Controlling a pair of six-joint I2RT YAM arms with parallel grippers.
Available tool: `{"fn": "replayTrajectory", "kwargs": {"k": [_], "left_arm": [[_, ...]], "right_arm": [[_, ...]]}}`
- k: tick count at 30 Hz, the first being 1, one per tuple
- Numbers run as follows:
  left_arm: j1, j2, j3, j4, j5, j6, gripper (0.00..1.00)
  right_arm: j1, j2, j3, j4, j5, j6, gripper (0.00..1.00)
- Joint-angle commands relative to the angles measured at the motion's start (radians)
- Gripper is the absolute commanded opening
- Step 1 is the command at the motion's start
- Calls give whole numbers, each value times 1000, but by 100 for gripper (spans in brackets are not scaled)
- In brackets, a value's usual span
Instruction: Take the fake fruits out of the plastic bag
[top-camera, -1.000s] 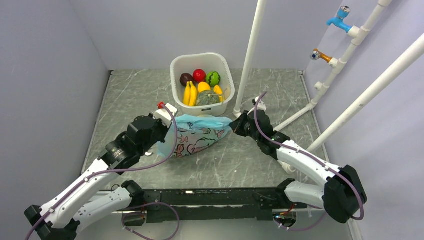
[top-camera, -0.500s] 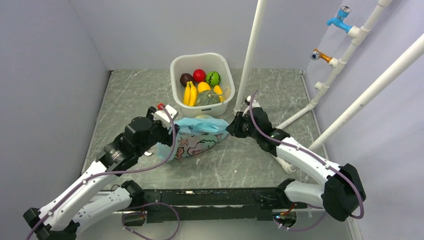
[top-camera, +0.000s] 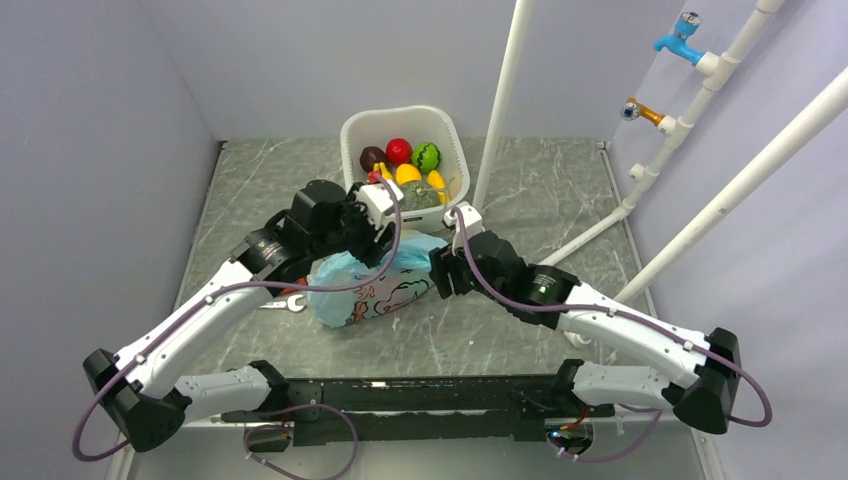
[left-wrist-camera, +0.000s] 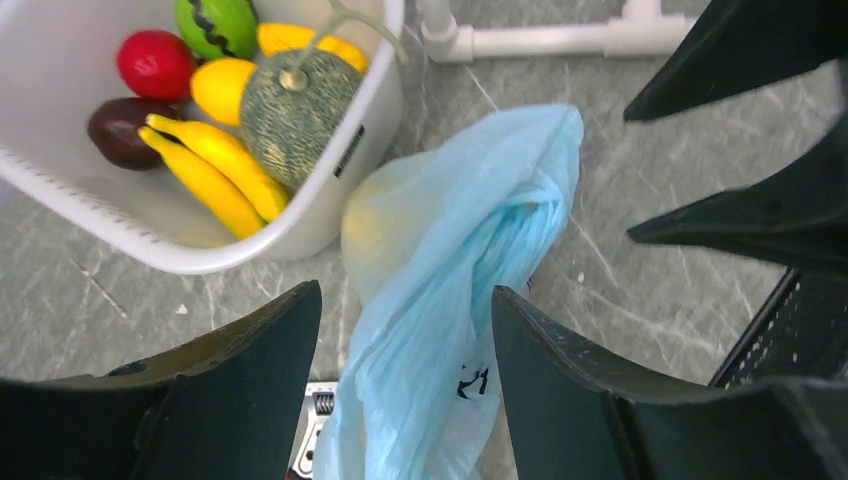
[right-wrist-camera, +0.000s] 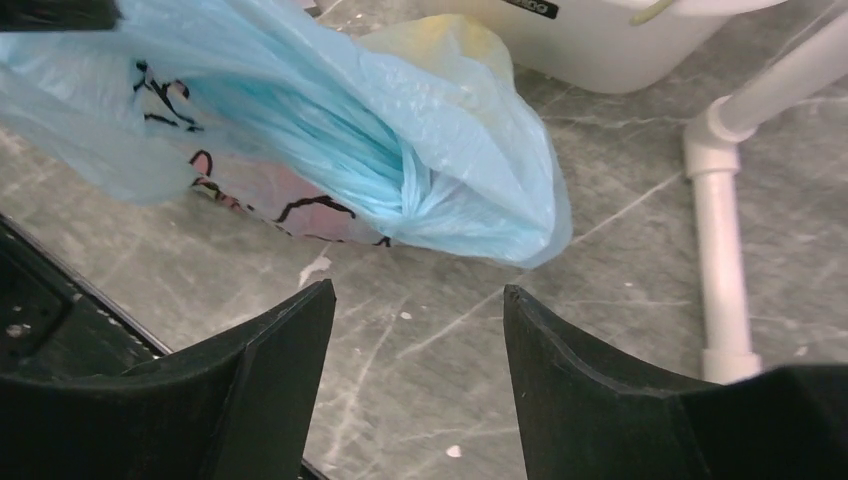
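The light-blue plastic bag lies slumped on the grey table, its printed face toward the near edge. A yellowish fake fruit shows dimly through the film at the bag's far end. My left gripper hangs open over the bag, a fold of film lying between the fingers without being pinched. My right gripper is open beside the bag's right end, apart from it, with only table between its fingers. Bananas, a red apple and a yellow round fruit lie in the white basket.
The basket stands just beyond the bag and also holds a dark maroon ball, a netted grey-green melon and a striped green fruit. A small wrench lies left of the bag. White pipes rise at right.
Both grippers were shut on the bag's ends and have opened, letting go. The left arm swung right, over the bag; the right gripper moved left. The bag has slumped.
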Motion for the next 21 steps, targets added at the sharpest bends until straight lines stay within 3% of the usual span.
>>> {"fn": "replayTrajectory", "kwargs": {"k": [1, 7, 13, 15, 17, 21], "left_arm": [[1, 47, -2, -28, 92, 87, 69], [7, 76, -40, -9, 75, 99, 67], [8, 40, -99, 26, 30, 91, 58], [8, 35, -109, 18, 36, 88, 53], [9, 27, -120, 16, 30, 82, 41], [8, -13, -141, 35, 16, 73, 24]], "right_arm": [[38, -105, -49, 62, 98, -163, 64], [49, -234, -138, 180, 8, -231, 47], [73, -224, -164, 221, -74, -284, 25], [109, -226, -187, 262, -28, -312, 27], [130, -228, -218, 325, -3, -368, 32], [137, -149, -213, 389, 3, -441, 50]]}}
